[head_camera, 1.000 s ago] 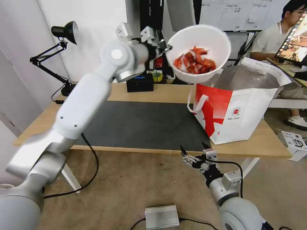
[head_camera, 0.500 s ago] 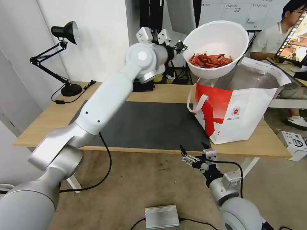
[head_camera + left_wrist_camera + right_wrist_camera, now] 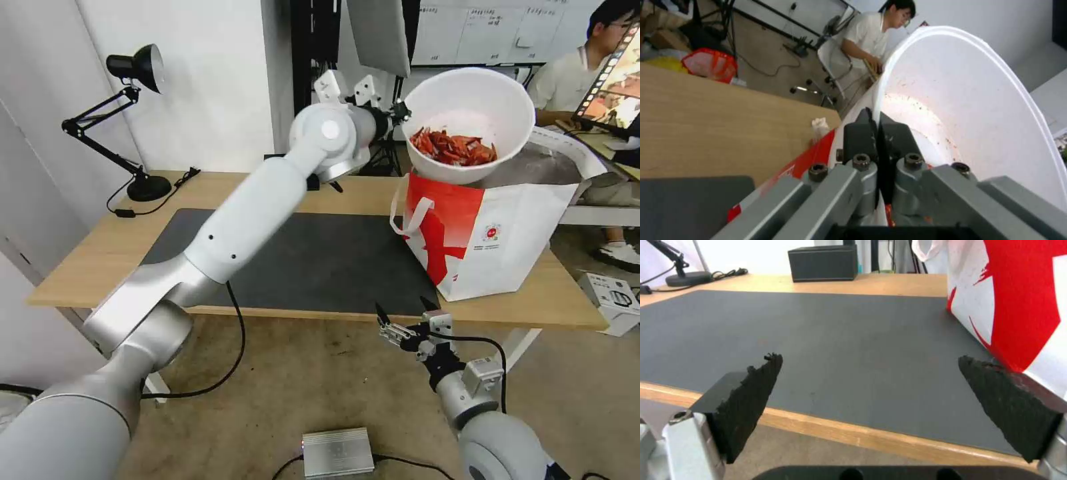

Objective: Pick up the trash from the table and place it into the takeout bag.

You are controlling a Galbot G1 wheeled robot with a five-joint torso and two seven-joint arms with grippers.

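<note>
White bowl (image 3: pixel 469 117) is hanging in the air directly over the open mouth of the takeout bag (image 3: pixel 497 230), its underside just above or perhaps touching the bag's near rim; hard to tell which from the head view. Bowl is tilting slightly, with red crayfish shells (image 3: pixel 453 147) lying in a low heap at its bottom. Inner wall above the shells is showing reddish smears in the left wrist view (image 3: pixel 951 110).

Left gripper (image 3: pixel 398 113) is reaching out high from the left arm, its fingers (image 3: pixel 860 133) clenching the bowl's rim, one pad outside the wall and one inside.

Bag is standing upright at the right end of the table (image 3: pixel 93 257), silver foil lining (image 3: pixel 527 163) showing inside, a white strap handle (image 3: pixel 410 217) drooping down its red-and-white side, small round red logo (image 3: pixel 492 233) facing front. Its lower corner is sitting on the edge of the dark grey mat (image 3: pixel 300 257); contents under the bowl are hidden.

Mat is lying bare across the table's middle. A black box (image 3: pixel 823 262) is sitting at the far edge, a black desk lamp (image 3: pixel 127 117) at the far left corner.

Right gripper (image 3: pixel 405 320) is hovering low, just off the table's near edge and below the bag, its fingers (image 3: pixel 746 396) spread wide and holding nothing
</note>
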